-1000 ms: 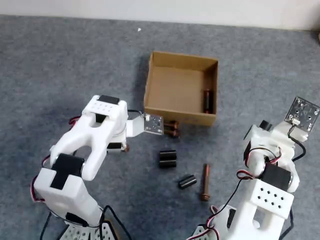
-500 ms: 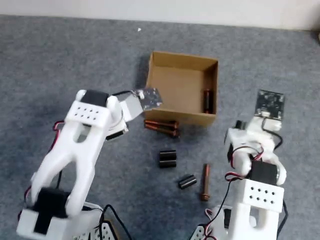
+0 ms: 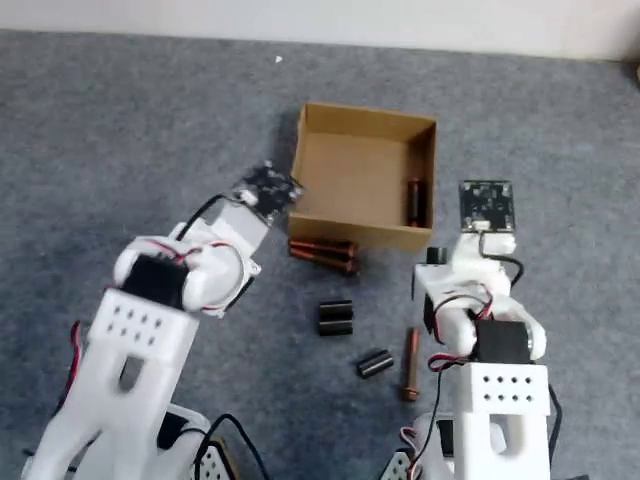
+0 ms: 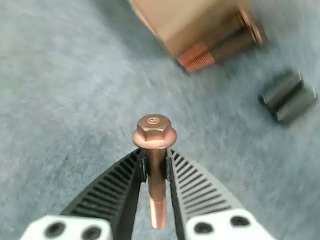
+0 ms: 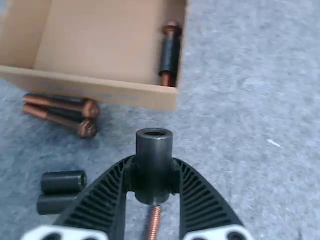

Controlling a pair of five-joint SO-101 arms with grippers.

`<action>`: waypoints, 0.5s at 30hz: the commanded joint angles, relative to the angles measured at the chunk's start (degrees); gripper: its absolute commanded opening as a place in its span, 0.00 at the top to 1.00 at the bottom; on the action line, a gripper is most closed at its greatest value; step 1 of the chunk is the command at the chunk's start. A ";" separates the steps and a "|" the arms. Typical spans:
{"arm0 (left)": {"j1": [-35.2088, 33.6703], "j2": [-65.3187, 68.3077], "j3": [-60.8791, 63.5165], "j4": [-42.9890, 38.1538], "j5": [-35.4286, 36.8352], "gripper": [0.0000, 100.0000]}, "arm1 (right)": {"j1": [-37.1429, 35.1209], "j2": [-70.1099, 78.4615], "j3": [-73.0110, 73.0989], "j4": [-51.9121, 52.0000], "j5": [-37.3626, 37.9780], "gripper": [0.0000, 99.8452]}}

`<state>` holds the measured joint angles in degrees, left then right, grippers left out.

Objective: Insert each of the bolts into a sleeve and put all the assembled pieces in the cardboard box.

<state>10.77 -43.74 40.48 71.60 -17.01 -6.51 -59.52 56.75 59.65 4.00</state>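
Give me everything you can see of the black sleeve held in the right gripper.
The black cylindrical metal sleeve is a short, dark, matt tube with a round open bore at its free end. The right gripper is shut on its lower half, one black ribbed finger on each side. It is held above the grey carpet, its open end pointing up. A copper threaded tip shows behind its clamped end. I cannot tell whether they touch.
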 commanded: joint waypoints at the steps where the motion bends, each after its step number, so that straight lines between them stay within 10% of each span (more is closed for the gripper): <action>1: 1.10 -8.92 2.51 -5.27 10.11 1.00 | -3.38 -3.65 -0.22 0.04 -2.64 0.99; 15: 3.03 -24.48 11.65 -22.95 35.16 1.00 | -16.31 -31.69 20.88 -13.41 -2.81 0.99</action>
<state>12.88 -63.87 51.47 54.55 11.38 -19.87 -85.63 73.80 52.09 1.71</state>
